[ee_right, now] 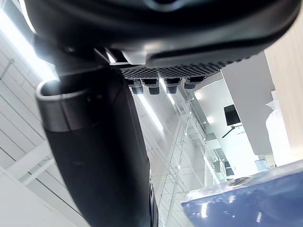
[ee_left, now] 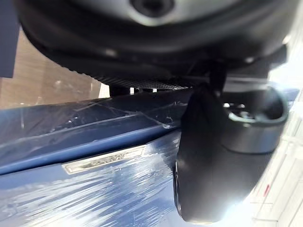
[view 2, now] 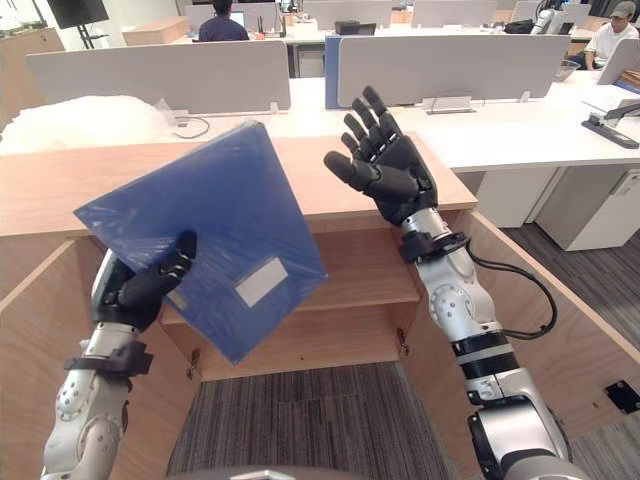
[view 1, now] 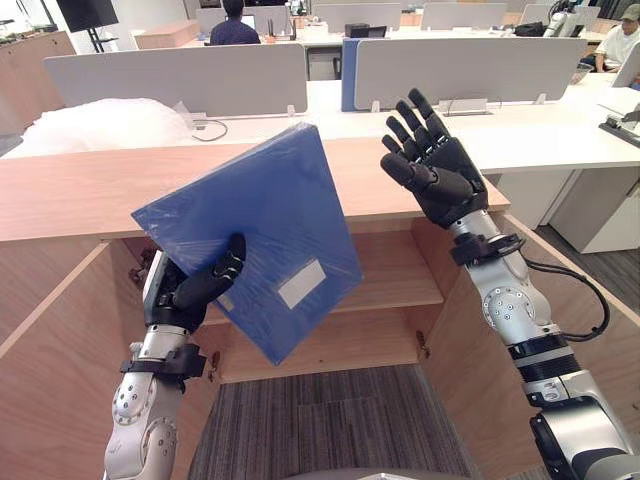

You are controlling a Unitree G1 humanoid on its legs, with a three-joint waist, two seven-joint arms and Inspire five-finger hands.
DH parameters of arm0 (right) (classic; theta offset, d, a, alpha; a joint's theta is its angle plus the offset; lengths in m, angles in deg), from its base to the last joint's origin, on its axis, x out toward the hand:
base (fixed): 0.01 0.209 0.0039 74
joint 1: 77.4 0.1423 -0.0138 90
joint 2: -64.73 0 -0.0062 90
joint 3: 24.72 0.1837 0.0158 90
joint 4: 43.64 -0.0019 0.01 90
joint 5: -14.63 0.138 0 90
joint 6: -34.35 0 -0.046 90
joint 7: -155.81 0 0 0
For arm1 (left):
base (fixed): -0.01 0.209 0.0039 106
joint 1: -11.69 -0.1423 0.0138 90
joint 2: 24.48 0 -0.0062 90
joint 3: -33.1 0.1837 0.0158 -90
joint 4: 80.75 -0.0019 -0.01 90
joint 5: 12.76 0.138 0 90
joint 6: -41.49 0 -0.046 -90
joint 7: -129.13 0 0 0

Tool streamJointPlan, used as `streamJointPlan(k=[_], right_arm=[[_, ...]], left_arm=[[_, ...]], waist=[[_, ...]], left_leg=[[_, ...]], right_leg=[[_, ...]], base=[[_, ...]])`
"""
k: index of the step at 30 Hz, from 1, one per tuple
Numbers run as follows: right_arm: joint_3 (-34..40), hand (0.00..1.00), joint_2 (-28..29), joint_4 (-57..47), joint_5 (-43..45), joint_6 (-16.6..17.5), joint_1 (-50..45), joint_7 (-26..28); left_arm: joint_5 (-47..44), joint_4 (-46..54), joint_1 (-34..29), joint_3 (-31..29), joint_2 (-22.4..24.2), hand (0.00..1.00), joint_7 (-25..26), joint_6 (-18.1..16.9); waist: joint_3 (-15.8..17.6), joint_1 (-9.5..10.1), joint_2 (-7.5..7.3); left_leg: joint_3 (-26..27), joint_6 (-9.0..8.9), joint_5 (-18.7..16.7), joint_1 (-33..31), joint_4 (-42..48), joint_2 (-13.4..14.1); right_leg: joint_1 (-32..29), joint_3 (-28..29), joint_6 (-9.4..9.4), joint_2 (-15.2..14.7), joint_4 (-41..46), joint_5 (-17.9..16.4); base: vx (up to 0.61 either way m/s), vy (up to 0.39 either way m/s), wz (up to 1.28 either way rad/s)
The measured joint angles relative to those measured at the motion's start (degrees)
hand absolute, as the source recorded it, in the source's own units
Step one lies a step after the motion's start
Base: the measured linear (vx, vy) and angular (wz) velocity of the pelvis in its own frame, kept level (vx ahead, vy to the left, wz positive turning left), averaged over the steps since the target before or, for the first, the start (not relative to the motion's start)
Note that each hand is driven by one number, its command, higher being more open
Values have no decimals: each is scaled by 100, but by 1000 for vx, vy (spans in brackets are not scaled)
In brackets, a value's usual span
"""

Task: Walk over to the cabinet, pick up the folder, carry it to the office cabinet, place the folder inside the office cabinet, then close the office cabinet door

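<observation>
Office cabinet (view 1: 60, 190), pale wood, with both doors (view 1: 50, 380) swung open toward the near side and one shelf (view 1: 390, 275) across the opening. The space above and below the shelf looks free to receive a flat item.

Folder (view 1: 260, 220), blue and broad, is held in the air in front of the cabinet's left half. It is tilted, with one corner pointing down before the opening, and touches neither the top nor the shelf. It keeps a flat plane under a one-sided hold, so it is judged stiff and fairly light. Its glossy clear film (ee_left: 94, 189) suggests a slippery surface that may slide in a loose pinch.

Left robot hand (view 1: 190, 290) pinches the folder at its lower left edge, thumb (view 1: 225, 262) pressed on the near face and fingers behind the cover. A hold this far off centre lets the sheet swing. A second support on the free right edge would steady it.

Right robot hand (view 1: 440, 170) is raised to the right of the folder, fingers spread and empty, near it but apart.

Label (view 1: 301, 283), white, lies on the folder's near face toward the low corner.
</observation>
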Motion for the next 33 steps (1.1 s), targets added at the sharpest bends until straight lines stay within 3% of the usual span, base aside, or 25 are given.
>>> streamJointPlan(k=[11,16,17,21,28,29,33], right_arm=[[-939,100,133,320,-435,-131,81,297],[-1442,100,-192,585,-637,-204,496,348],[-1672,0,-378,633,-837,-260,641,349],[-2291,0,-816,777,-1065,-463,1015,354],[-2842,0,-1166,807,-1213,-681,1261,415],[-2955,0,-1261,807,-1243,-701,1313,506],[-3198,0,-1437,807,-1294,-715,1334,752]], left_arm=[[248,-29,442,529,-35,0,-39,-48],[215,-446,681,704,-276,0,-45,-193],[221,-594,784,781,-412,0,-47,-233],[219,-989,1047,960,-713,0,-95,-260],[212,-1355,1056,1044,-817,0,-275,-331],[216,-1441,1056,1056,-864,100,-322,-338],[103,-1852,1055,1229,-1209,100,-531,-329]], waist=[[17,1,10],[19,31,-1],[14,46,-8],[6,110,-37],[-5,153,-51],[-7,155,-51],[-28,163,-73]], left_leg=[[-73,20,39,1,-2,-22],[-70,10,47,-5,-23,42],[-69,1,54,-24,-18,55],[-54,-35,75,-76,2,129],[-54,-130,83,-88,2,246],[-54,-148,86,-92,2,268],[-53,-217,87,-94,3,343]], right_leg=[[24,-77,1,-18,21,-1],[49,-63,-11,26,-67,39],[61,-59,-26,49,-136,83],[68,-33,-73,134,-263,181],[90,-13,-155,265,-358,230],[89,-11,-167,287,-365,234],[87,1,-219,341,-373,230]], base=[[-3,1,3],[-20,-3,0],[-16,-12,-3],[-3,-26,-4],[-5,-39,-2],[-5,-37,-2],[3,-36,-2]])
